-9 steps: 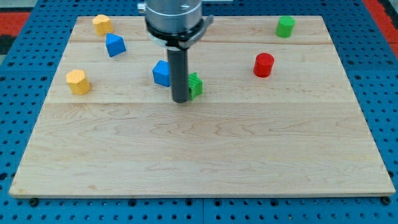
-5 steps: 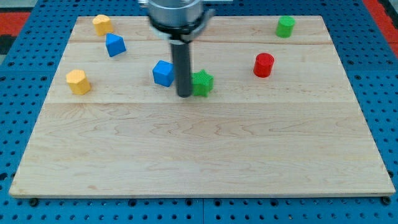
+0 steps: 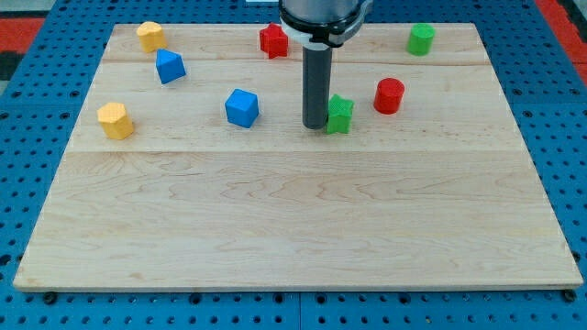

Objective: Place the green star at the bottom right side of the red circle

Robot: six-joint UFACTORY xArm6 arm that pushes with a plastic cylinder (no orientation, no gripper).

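Observation:
The green star lies on the wooden board, just left of and slightly below the red circle. My tip rests on the board against the star's left side. The star and the red circle are a small gap apart. The dark rod hides a sliver of the star's left edge.
A blue cube lies left of my tip. A red star-like block is at the top, partly behind the arm. A green block sits top right. A blue block and two yellow blocks are at left.
My tip has slid to the view's right, pushing the green star away from the blue cube and close to the red circle. The red block at the top has come into sight.

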